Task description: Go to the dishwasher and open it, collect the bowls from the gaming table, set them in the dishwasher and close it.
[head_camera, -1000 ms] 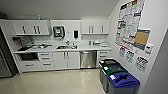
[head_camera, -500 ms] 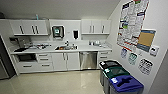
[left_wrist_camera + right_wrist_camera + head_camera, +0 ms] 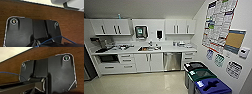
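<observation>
dishwasher [image 3: 172, 61]: built-in under the counter, right of the sink cabinet doors, left of a narrow drawer stack; door shut
dishwasher look: brushed steel front, reflective, vertical streaks of glare; cabinet-width; thin horizontal bar handle near the top edge; flush with the white fronts on both sides
counter [image 3: 166, 49]: white, runs wall to wall; small clutter on it, too blurred to name
sink [image 3: 146, 48]: set in the counter, just left of the dishwasher line, faucet behind it
upper cabinets [image 3: 180, 26]: white, dark bar handles, two groups either side of a wall dispenser
paper towel dispenser [image 3: 141, 32]: dark, on the wall above the sink
soap dispenser [image 3: 159, 34]: small, dark, right of the towel dispenser
microwave or oven niche [image 3: 108, 58]: dark opening in the lower cabinets, far left
bins [image 3: 204, 79]: three in a row along the right wall, black, green and blue lids, near the camera, well apart from the dishwasher
wall posters [image 3: 219, 22]: large printed sheet, cork board beside it, smaller signs below
floor [image 3: 139, 83]: pale, glossy
left wrist view: dark robot plate over a brown wood-grain surface [image 3: 37, 12], blue wire across
right wrist view: same plate and wood grain, pale floor in one corner
pincers: cannot tell for either, fingers not made out
</observation>
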### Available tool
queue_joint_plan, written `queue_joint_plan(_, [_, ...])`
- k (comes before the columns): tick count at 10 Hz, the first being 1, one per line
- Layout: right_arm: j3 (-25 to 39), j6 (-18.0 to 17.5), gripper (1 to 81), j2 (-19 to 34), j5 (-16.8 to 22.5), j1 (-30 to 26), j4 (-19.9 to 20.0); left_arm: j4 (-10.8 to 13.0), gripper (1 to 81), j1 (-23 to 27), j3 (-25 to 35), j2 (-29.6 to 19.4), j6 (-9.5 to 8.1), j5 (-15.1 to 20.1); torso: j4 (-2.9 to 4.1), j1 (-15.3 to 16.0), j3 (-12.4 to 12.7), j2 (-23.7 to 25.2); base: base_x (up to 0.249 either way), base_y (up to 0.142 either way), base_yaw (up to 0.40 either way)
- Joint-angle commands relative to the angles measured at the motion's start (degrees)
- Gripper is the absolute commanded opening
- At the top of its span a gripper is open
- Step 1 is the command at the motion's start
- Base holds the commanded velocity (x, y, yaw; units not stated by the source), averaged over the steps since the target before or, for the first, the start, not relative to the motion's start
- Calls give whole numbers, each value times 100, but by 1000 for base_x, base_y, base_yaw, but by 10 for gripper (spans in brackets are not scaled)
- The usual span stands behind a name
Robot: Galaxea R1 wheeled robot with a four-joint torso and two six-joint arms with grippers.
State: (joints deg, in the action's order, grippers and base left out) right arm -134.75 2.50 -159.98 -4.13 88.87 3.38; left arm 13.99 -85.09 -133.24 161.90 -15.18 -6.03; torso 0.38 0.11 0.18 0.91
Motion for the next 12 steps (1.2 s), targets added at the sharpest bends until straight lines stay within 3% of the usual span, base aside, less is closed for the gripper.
queue_joint_plan(1, [56, -4, 811, 77, 290, -295, -12, 86, 811, 322, 97, -52, 6, 208, 0, 0, 0, 0, 157, 0, 0])
queue_joint_plan(12, [56, -4, 811, 77, 290, -303, -21, 86, 811, 322, 97, -61, 6, 208, 0, -2, 0, 0, 149, 0, 0])
